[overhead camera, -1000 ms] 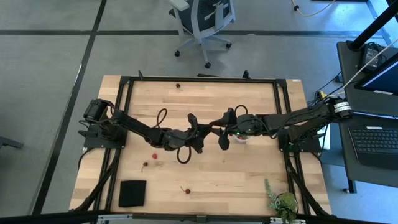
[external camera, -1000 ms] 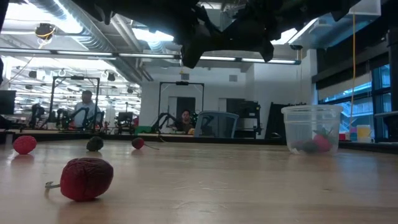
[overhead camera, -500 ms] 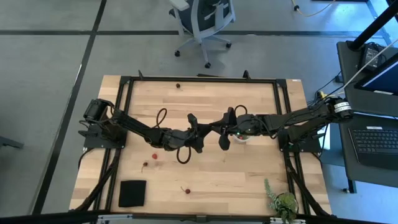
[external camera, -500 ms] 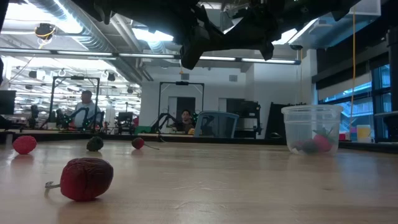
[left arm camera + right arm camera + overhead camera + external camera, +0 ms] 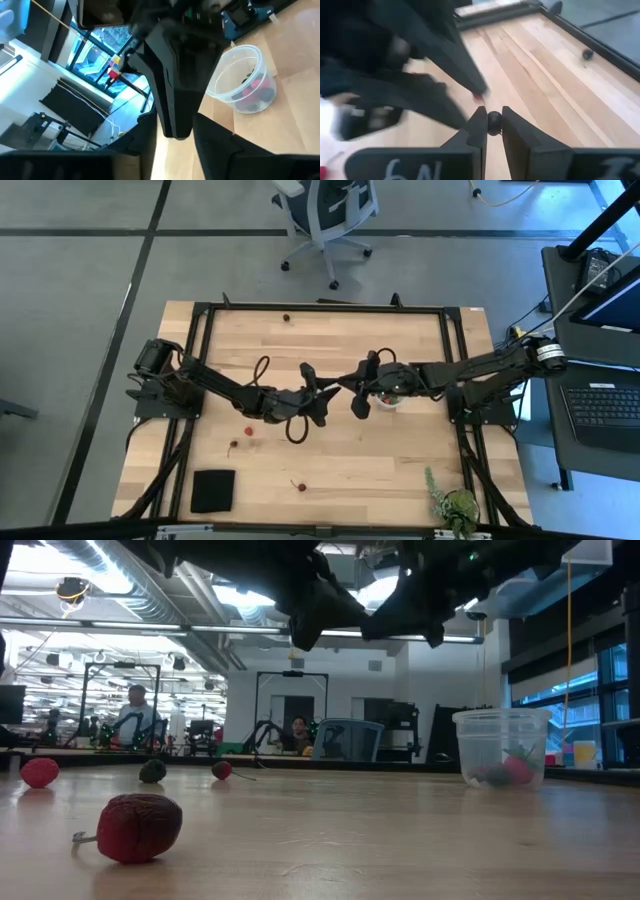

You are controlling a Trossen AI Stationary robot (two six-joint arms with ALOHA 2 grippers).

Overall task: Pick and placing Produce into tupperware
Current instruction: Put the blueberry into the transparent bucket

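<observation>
My right gripper point(image 5: 492, 117) is shut on a tiny dark round fruit point(image 5: 494, 122), high over the table's middle point(image 5: 348, 383). My left gripper point(image 5: 175, 129) faces it there point(image 5: 330, 392). It is open, and its fingers stand on either side of the right gripper's fingers. The translucent tub point(image 5: 244, 80) stands on its base just right of both grippers point(image 5: 390, 398). It holds red and dark fruits point(image 5: 512, 769). Several fruits lie loose on the table: a red one point(image 5: 248, 432), a dark one point(image 5: 233, 446) and a stemmed red one point(image 5: 298, 485). My right gripper pinches the dark fruit point(image 5: 494, 122) between its two fingers, at their free ends. The fingers come about level from the table's right side. The fruit is lifted clear of the table.
A black square pad point(image 5: 212, 490) lies near the front left and a leafy plant point(image 5: 456, 506) stands at the front right. One more dark fruit point(image 5: 286, 318) lies at the far edge. A wrinkled red fruit point(image 5: 140, 827) lies nearest the low camera.
The two grippers have shifted slightly against each other above the table's middle. The fruits on the table and the tub have stayed where they were.
</observation>
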